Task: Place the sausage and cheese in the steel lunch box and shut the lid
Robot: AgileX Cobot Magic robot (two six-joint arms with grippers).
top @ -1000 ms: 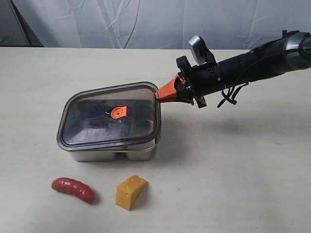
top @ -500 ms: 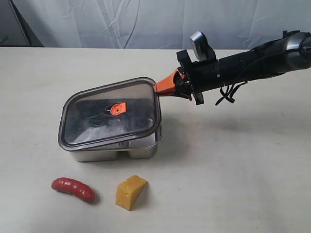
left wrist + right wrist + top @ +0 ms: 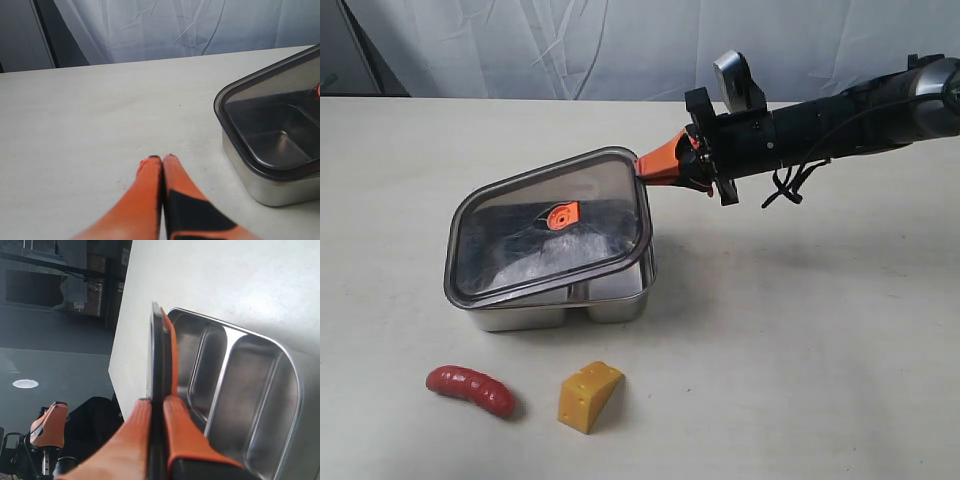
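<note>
Lifted higher than a second ago, the right pincer [image 3: 646,166] has carried up the corner it holds, so the lid [image 3: 550,235] now slants more steeply. Its orange fingers are clamped on the lid's thin edge at the 1 o'clock corner; the right wrist view shows the rim pinched between them. The opposite side, toward 8 o'clock, seems to rest on the steel lunch box [image 3: 615,300], though the contact is hard to make out. Under the raised side the box's divider and both compartments show, with nothing in them.

On the table [image 3: 800,330], the sausage [image 3: 470,390] lies at 7 o'clock from the box and the cheese [image 3: 589,396] at 6 o'clock, both where they were. The left pincer [image 3: 162,159] is closed on nothing, fingertips together, near the box.
</note>
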